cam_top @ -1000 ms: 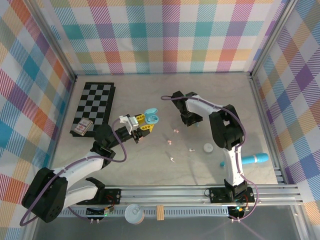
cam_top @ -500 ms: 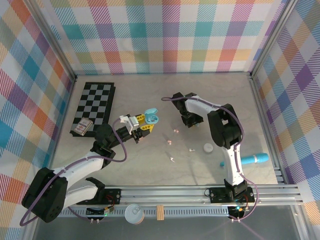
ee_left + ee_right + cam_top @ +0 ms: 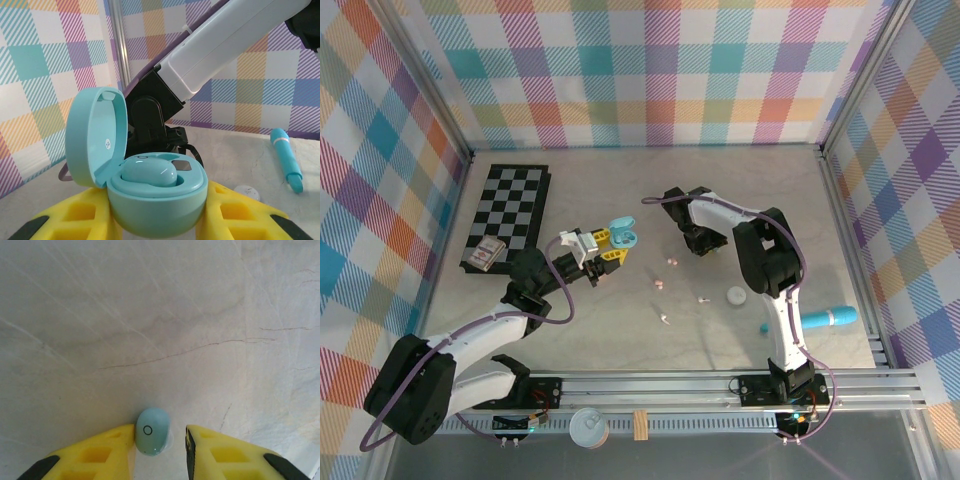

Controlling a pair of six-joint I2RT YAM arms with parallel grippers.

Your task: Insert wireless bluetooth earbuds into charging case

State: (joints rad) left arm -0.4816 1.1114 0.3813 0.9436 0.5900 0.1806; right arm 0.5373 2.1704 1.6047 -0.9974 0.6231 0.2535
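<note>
My left gripper (image 3: 608, 245) is shut on a light blue charging case (image 3: 157, 200), held above the table with its lid (image 3: 92, 135) swung open. One light blue earbud (image 3: 148, 172) sits in the case's left well. The case shows as a pale blue shape (image 3: 623, 232) in the top view. My right gripper (image 3: 160, 437) is down at the table with a second light blue earbud (image 3: 151, 431) between its yellow fingers. The left finger touches the bud and the right finger stands a small gap away. Right gripper (image 3: 704, 243) is at the table's middle back.
Pink buds (image 3: 670, 262) (image 3: 659, 284) and white buds (image 3: 664, 319) (image 3: 703, 299) lie scattered mid-table. A white case (image 3: 737, 296) and a turquoise tube (image 3: 825, 320) lie to the right. A checkerboard (image 3: 505, 205) with a small box (image 3: 484, 255) sits at the left.
The right gripper's jaws have narrowed around the blue earbud, and that arm has edged slightly left. The left gripper and case have not moved.
</note>
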